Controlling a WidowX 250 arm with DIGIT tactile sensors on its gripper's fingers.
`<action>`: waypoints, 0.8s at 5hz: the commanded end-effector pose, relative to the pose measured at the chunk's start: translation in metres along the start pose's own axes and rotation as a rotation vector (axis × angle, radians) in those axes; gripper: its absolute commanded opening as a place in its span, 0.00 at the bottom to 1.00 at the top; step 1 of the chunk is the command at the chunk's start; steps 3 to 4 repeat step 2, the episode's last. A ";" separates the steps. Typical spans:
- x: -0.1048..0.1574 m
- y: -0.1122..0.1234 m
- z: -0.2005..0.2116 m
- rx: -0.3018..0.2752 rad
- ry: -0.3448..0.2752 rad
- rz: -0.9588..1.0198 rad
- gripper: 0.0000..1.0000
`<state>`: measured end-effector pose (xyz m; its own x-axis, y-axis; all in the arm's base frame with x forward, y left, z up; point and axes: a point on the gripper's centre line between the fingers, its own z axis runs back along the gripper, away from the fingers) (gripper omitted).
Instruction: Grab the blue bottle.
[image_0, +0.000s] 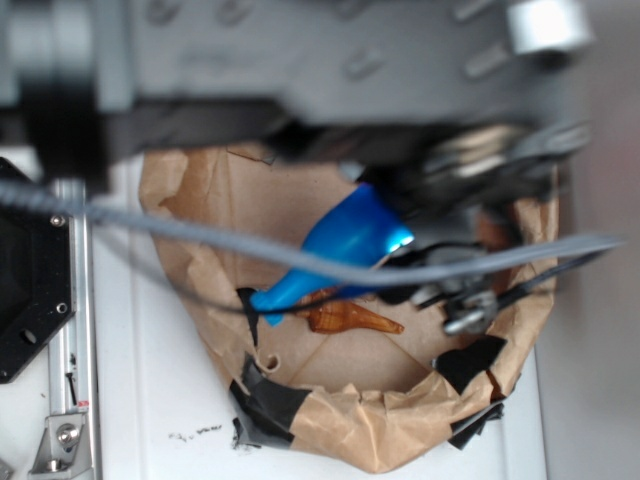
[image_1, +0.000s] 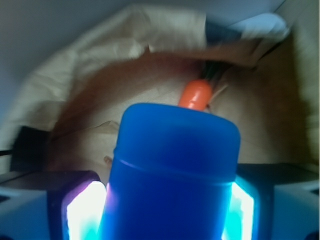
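The blue bottle (image_0: 345, 250) lies tilted inside a brown paper nest, its narrow neck pointing lower left and its wide body toward my gripper (image_0: 432, 262). In the wrist view the blue bottle (image_1: 172, 170) fills the middle, with the gripper (image_1: 167, 205) shut on its wide body. The lit pads (image_1: 86, 212) press against it on both sides. The arm is blurred and hides the back of the nest in the exterior view.
The crumpled paper nest (image_0: 380, 425) is patched with black tape (image_0: 270, 398). An orange-brown pointed toy (image_0: 352, 318) lies under the bottle, and an orange carrot (image_1: 195, 94) shows beyond it. A grey cable (image_0: 200, 235) crosses the view. A metal rail (image_0: 68, 330) runs along the left.
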<state>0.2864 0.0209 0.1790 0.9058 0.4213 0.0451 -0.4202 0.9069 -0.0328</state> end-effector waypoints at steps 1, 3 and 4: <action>0.015 0.012 0.011 -0.013 -0.077 0.012 0.00; 0.014 0.015 0.007 -0.018 -0.058 0.019 0.00; 0.014 0.015 0.007 -0.018 -0.058 0.019 0.00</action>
